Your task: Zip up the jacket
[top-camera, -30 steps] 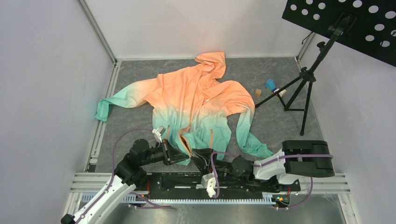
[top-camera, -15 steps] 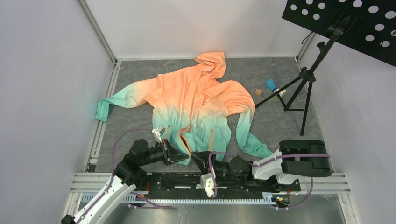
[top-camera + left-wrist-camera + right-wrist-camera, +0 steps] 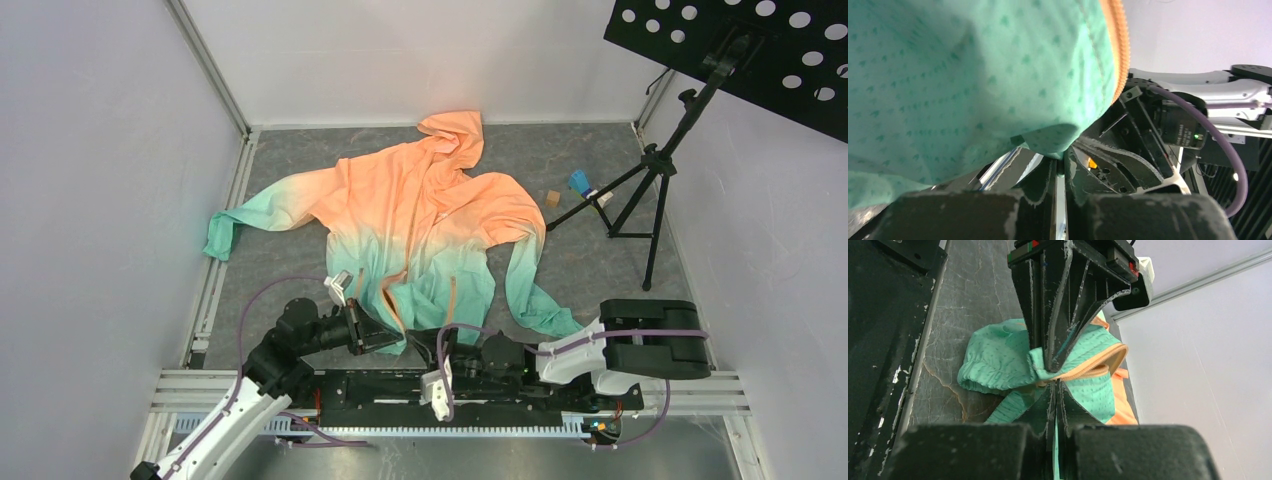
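Note:
The jacket (image 3: 420,215) lies spread on the grey floor, orange at the hood, mint green at hem and cuffs, with its front open near the hem. My left gripper (image 3: 393,340) is shut on the green hem corner beside the orange zipper edge (image 3: 1118,45); the fabric (image 3: 973,75) fills the left wrist view. My right gripper (image 3: 428,343) is shut on the green hem (image 3: 1083,390) of the other front panel, close to the left gripper's fingers (image 3: 1068,305). The orange zipper tape (image 3: 1098,367) loops between the two grippers.
A black tripod stand (image 3: 640,190) with a perforated tray stands at the right. A small blue object (image 3: 579,182) and a tan block (image 3: 552,198) lie near its legs. White walls enclose the floor. The arm base rail (image 3: 450,395) runs along the near edge.
My right gripper has sunk slightly and closed on the hem. The left gripper has barely moved.

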Controlling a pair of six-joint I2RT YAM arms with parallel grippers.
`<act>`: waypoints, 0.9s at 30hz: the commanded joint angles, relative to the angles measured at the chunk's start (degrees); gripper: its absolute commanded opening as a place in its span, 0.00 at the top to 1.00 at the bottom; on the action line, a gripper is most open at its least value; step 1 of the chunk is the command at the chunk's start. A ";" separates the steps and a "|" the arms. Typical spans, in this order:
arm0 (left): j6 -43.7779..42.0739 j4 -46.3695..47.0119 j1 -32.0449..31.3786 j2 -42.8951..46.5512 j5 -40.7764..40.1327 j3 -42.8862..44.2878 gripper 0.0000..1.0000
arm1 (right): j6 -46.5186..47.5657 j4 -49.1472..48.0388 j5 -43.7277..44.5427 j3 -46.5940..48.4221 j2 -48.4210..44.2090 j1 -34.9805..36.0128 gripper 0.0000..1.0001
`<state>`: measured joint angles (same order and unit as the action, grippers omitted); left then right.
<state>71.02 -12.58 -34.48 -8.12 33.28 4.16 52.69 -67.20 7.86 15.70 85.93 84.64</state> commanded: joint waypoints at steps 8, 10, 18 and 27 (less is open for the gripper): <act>-5.53 -8.64 -0.17 -3.40 2.06 3.85 0.98 | -3.89 0.58 -0.27 0.42 -3.50 -1.50 0.68; -5.25 -8.60 -0.16 -3.05 2.05 3.66 0.98 | -3.95 0.22 -1.63 -0.47 -3.89 -1.50 0.62; -4.66 -8.59 -0.15 -1.58 2.45 3.22 0.98 | -6.42 -1.48 -11.49 -3.85 -5.44 -4.29 0.51; -5.82 -8.64 -0.15 -3.02 2.45 3.74 0.98 | -13.12 14.17 -34.02 2.62 -7.34 -12.90 0.39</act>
<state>68.03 -20.18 -34.52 -10.46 33.63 6.17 43.83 -61.17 -12.05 13.26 79.44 74.85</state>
